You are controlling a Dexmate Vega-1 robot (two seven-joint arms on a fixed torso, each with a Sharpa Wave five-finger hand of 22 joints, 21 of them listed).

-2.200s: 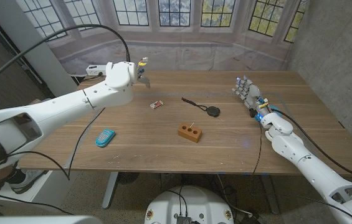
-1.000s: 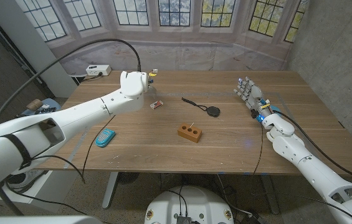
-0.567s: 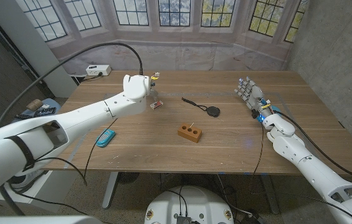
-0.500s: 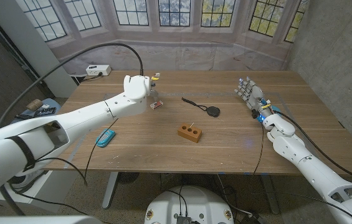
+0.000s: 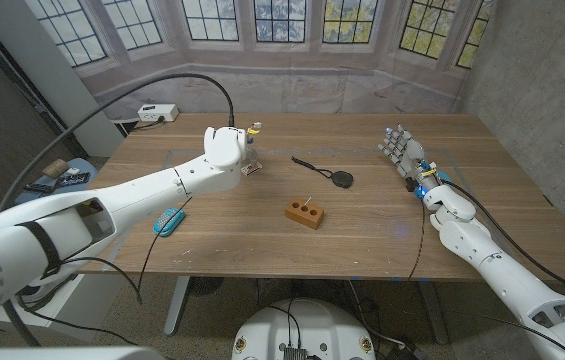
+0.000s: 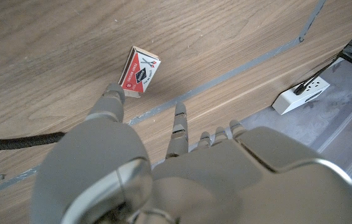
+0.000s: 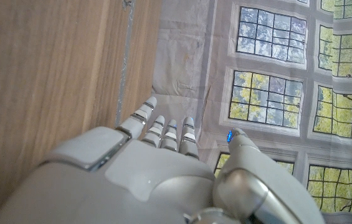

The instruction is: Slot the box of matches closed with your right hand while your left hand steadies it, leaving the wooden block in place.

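place: robot test lab or studio | backdrop: printed window backdrop (image 5: 292, 30) wrinkled along the wall behind | furniture: wooden desk (image 5: 262, 235) on a stand | wall: bare concrete wall (image 5: 542, 90) | fittings: power strip (image 5: 156, 112), loose black cables (image 5: 142, 85)

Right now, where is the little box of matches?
In the head view the box of matches lies on the table's left half, just beside the left hand, with the wooden block nearer the middle.

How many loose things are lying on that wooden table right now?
5: a small red matchbox by the left hand, a black round pad with a cord mid-table, a brown wooden block with holes nearer the front, a blue oval object at front left, a light blue object partly hidden behind the right wrist.
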